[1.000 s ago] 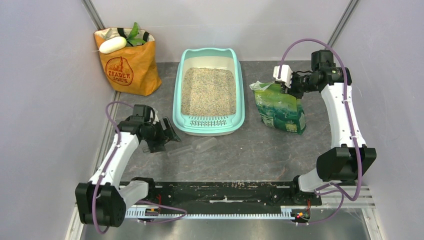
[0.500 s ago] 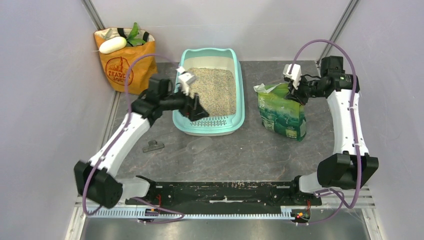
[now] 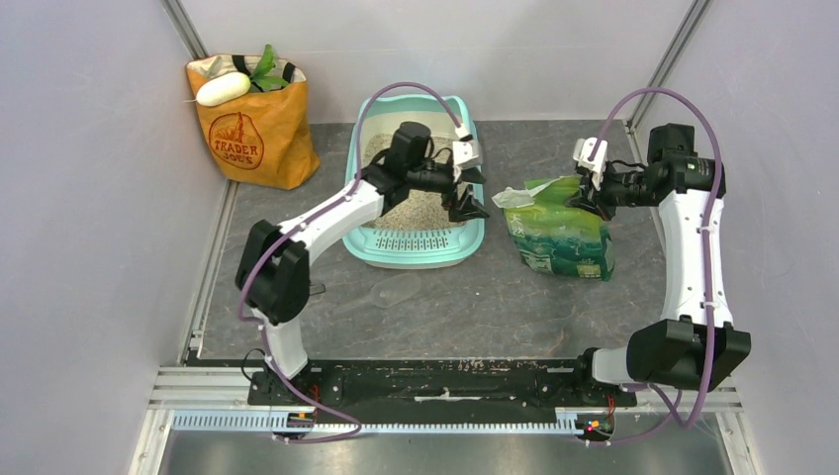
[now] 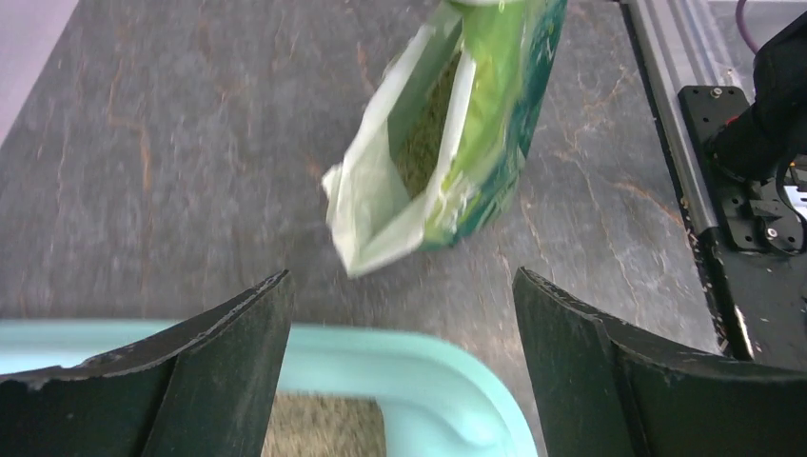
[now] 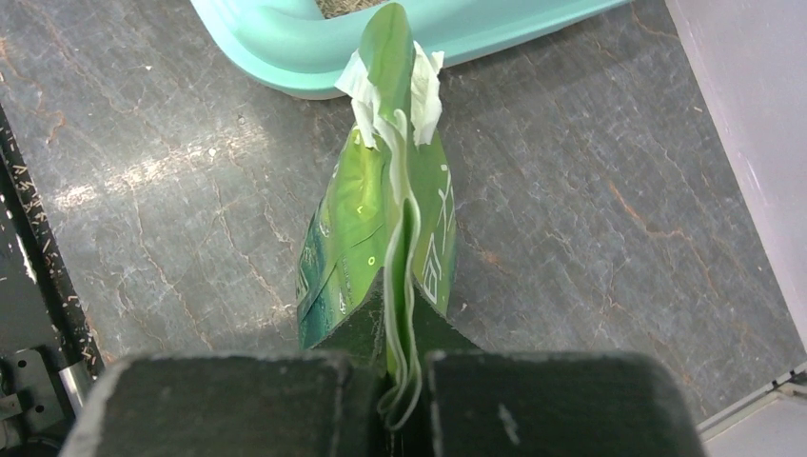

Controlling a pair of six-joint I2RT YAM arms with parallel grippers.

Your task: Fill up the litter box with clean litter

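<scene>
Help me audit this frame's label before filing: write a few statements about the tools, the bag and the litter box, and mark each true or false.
1. The right tool is shut on the green bag. True.
2. The left tool grips a scoop. False: it is open and empty, above the litter box rim.
3. The litter box holds litter. True.
4. The green bag lies inside the litter box. False: it is outside, to the box's right.

The litter box (image 3: 475,234) is smooth plastic; the litter (image 3: 416,214) grainy, matt; the green bag (image 3: 560,234) glossy.
</scene>
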